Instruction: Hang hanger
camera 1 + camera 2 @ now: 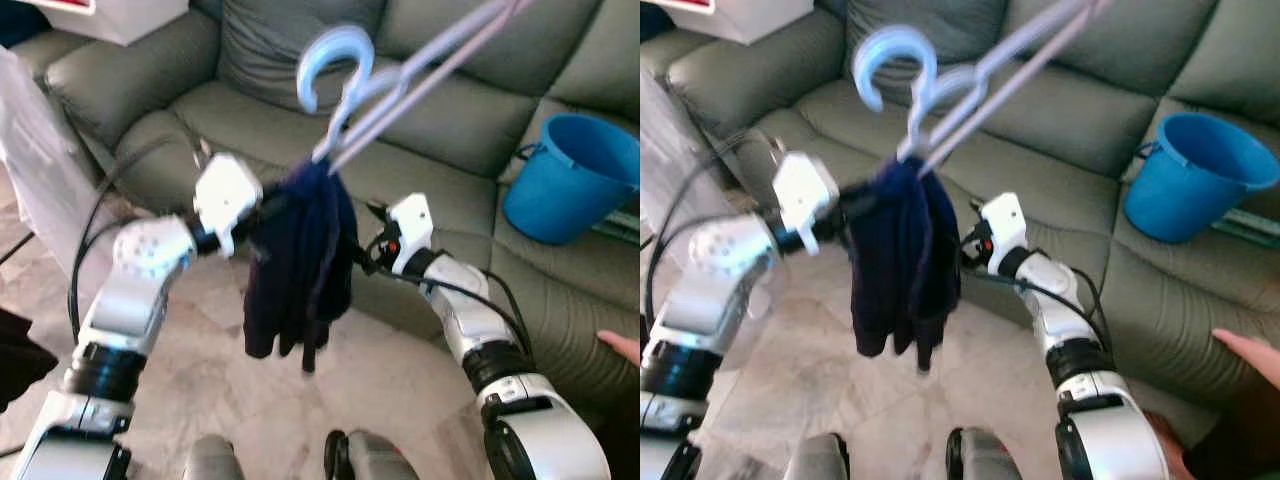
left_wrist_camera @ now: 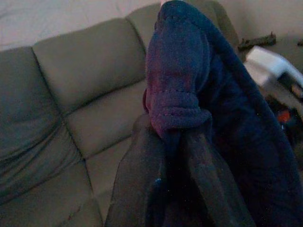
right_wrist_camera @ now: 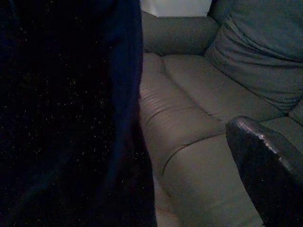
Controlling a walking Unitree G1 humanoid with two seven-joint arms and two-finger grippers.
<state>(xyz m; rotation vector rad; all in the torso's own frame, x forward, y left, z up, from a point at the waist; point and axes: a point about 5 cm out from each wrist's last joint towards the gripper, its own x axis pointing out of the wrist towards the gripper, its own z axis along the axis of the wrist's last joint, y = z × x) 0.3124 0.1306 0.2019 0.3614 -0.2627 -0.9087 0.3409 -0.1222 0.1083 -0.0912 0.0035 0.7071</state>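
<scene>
A pale lilac plastic hanger tilts in the air over the sofa. Its hook points up and left, and its arms run off the top edge. A dark navy garment hangs bunched from its lower end. My left gripper reaches into the cloth from the left. In the left wrist view its fingers are shut on a fold of the garment. My right gripper stands at the cloth's right edge. One finger shows far to the side, with the garment covering the other half.
A grey-green sofa fills the background. A blue bucket rests on its right seat. A person's hand lies on the sofa at the right edge. A clear plastic bag stands at left, above tiled floor.
</scene>
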